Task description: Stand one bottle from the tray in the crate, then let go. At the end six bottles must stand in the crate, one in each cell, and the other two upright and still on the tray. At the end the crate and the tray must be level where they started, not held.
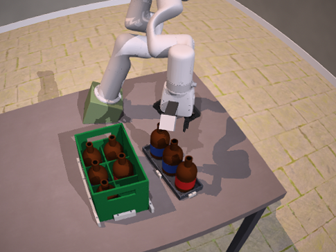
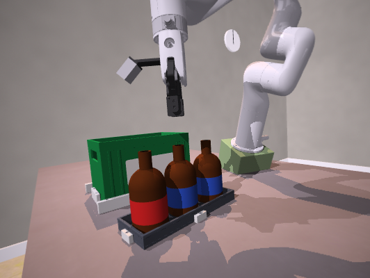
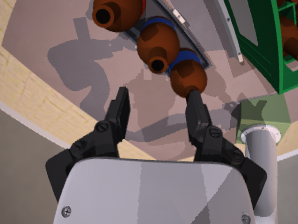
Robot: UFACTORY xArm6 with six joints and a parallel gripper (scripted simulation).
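Below the open tool (image 1: 177,124) (image 2: 175,116) (image 3: 158,99), 3 bottles (image 1: 173,158) (image 2: 180,187) (image 3: 158,42) stand upright.

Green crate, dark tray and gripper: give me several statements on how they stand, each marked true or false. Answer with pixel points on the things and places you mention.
1. The green plastic crate (image 1: 125,201) (image 2: 115,174) (image 3: 280,70) holds six brown bottles. False: it holds five.
2. Three brown bottles stand upright on the dark grey tray (image 1: 181,197) (image 2: 188,224) (image 3: 202,59). True.
3. The black-fingered gripper (image 1: 172,126) (image 2: 175,115) (image 3: 158,99) is closed around a bottle neck. False: it is open and holds nothing.
4. Two of the tray's bottles have blue labels and one has a red label. True.
5. The red-labelled bottle (image 1: 186,174) (image 2: 148,192) (image 3: 122,15) stands between the two blue-labelled ones. False: it stands at one end of the row.
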